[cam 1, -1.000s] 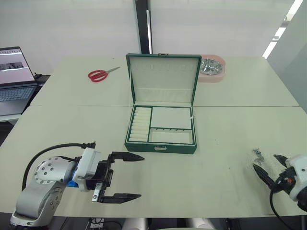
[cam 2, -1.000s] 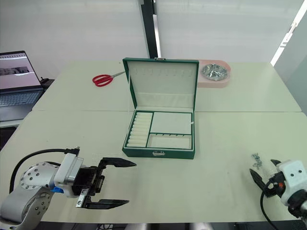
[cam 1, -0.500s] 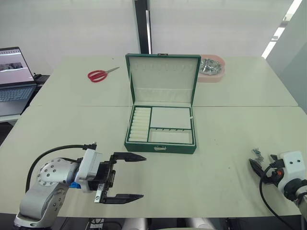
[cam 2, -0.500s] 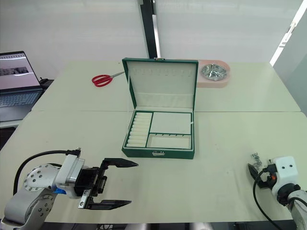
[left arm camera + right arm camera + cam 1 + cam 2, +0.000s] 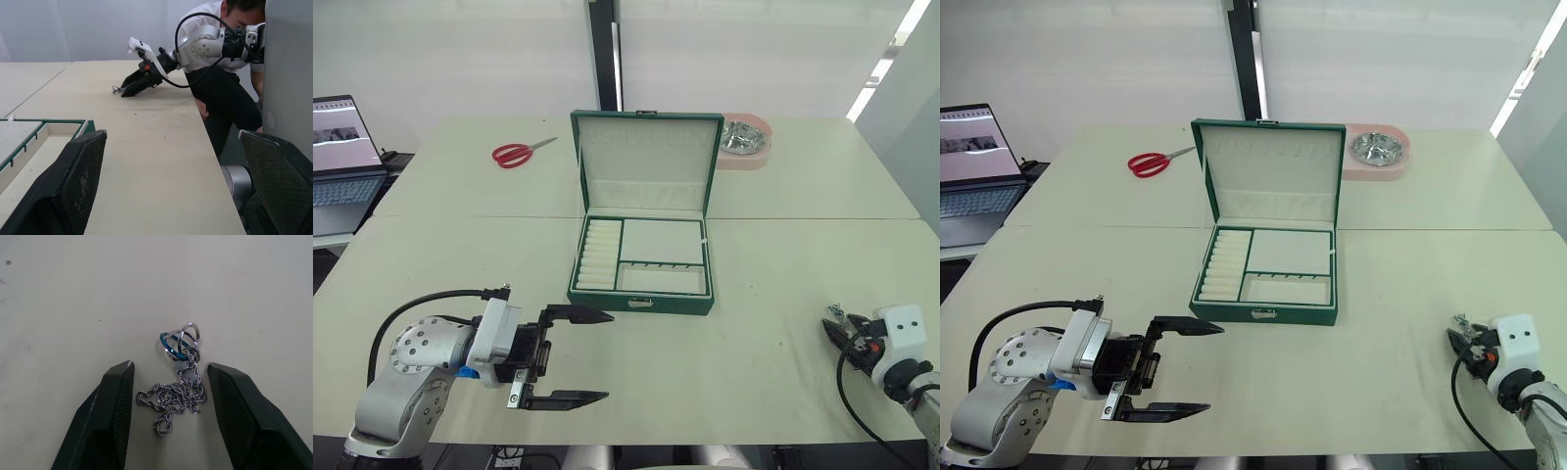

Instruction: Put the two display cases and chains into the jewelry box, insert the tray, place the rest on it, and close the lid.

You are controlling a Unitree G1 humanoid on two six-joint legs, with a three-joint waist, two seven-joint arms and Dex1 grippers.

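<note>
Chain (image 5: 175,396) with rings (image 5: 180,341) on near right counter (image 5: 754,372), lying between spread fingers of right pincer (image 5: 168,377), not gripped. Left pincer (image 5: 578,357) wide, empty, near left. Jewelry box (image 5: 642,257) mid-counter, lid (image 5: 646,162) upright, cream compartments showing nothing inside. Far: red scissors (image 5: 519,152) left, pink tray (image 5: 744,142) holding silver pieces right.

Pale cream table (image 5: 460,245), seam across its middle. White wall (image 5: 460,59) behind, split by a dark vertical post (image 5: 603,54) at 12 o'clock. Open laptop (image 5: 342,162) at 9 o'clock. Bright light strip (image 5: 886,64) at 2 o'clock.
</note>
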